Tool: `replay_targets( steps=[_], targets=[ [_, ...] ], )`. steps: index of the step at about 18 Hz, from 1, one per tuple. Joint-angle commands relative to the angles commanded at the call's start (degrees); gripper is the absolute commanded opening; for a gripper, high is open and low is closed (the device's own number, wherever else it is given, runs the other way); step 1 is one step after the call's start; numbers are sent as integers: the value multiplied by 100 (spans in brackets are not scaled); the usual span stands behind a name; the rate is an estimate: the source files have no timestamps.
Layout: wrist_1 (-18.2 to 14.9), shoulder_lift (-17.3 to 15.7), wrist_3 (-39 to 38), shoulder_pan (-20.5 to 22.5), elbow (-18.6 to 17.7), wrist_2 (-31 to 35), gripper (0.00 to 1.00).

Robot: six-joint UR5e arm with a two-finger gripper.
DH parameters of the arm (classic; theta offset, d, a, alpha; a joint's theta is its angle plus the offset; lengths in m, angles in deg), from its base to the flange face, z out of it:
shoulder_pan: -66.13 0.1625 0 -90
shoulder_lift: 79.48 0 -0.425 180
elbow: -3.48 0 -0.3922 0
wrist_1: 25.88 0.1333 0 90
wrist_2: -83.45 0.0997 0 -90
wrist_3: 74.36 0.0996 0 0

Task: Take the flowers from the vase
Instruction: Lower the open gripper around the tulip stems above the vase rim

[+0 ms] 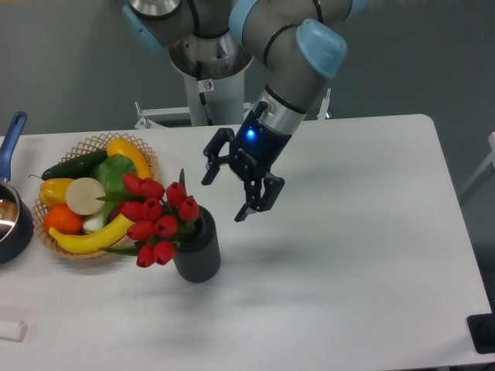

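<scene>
The flowers [157, 216], a bunch of red tulip buds with green leaves, stand in the vase [198, 253], a small dark grey ribbed cylinder on the white table, and lean left over its rim. My gripper [226, 198] hangs open and empty above the table, up and to the right of the flowers. Its fingers [249, 209] point down toward the left, a short way from the buds and apart from them.
A wicker basket [87, 144] with fruit and vegetables sits right behind the flowers on the left. A dark pot with a blue handle [11, 133] is at the left edge. A small white object [11, 330] lies at the front left. The arm's base [207, 85] stands at the back.
</scene>
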Motion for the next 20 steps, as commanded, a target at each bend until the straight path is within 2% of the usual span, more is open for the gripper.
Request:
replay_targets(
  steps=[2, 14, 20],
  targets=[
    [9, 44, 0, -9, 0, -203, 100],
    [26, 326, 0, -237, -27, -239, 100],
    [35, 493, 9, -334, -9, -599, 100]
  ],
)
